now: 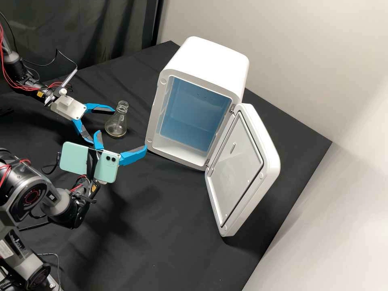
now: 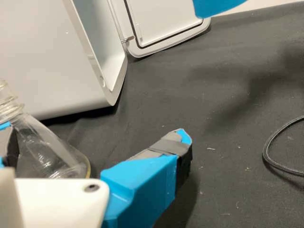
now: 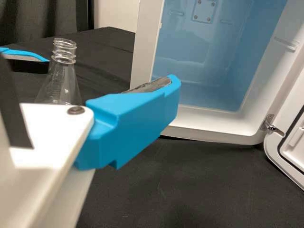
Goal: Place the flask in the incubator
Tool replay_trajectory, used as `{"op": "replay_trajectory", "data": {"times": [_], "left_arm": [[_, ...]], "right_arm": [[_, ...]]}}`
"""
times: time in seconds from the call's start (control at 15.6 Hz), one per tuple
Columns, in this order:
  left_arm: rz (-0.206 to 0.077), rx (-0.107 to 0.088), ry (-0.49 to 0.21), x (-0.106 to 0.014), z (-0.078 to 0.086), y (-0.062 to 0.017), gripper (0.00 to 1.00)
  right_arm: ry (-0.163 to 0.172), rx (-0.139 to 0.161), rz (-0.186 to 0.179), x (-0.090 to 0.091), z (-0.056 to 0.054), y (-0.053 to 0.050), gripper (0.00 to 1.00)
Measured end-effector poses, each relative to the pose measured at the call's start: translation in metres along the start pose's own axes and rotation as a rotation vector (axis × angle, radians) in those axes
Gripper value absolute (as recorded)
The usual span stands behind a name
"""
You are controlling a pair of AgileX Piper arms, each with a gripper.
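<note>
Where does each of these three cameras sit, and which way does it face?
High view: off the arms, above the bench, looking down on the flask, the open incubator and both arms.
Left wrist view: on the left arm, facing the incubator's side; the left arm's blue finger shows.
Right wrist view: on the right arm, facing into the incubator; the right arm's blue finger shows.
All share the flask.
</note>
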Motion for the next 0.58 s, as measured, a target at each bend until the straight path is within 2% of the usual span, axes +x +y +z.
{"op": "replay_trajectory", "data": {"times": [0.13,0.19,0.26,0.32,0.38,0.58], "left_arm": [[-0.004,0.003,0.004,-0.002,-0.004,-0.0008,1.0],[-0.009,-0.006,0.004,-0.003,-0.006,-0.0016,1.0],[-0.026,-0.028,0.011,-0.004,-0.008,-0.0036,1.0],[-0.057,-0.04,0.023,-0.006,-0.009,-0.0073,1.0],[-0.08,-0.041,0.029,-0.006,-0.01,-0.0095,1.0],[-0.101,-0.049,0.027,-0.007,-0.008,-0.0143,1.0]], "right_arm": [[-0.001,-0.004,0.001,0.0,0.0,0.0,1.0],[-0.001,-0.006,0.001,0.0,0.0,0.0,1.0],[-0.001,-0.004,0.002,0.0,0.0,0.0,1.0],[0.001,-0.004,0.0,0.0,-0.001,-0.001,1.0],[0.0,-0.003,0.0,0.0,-0.001,-0.001,1.0],[-0.005,-0.001,-0.007,0.001,0.0,-0.002,1.0]]}}
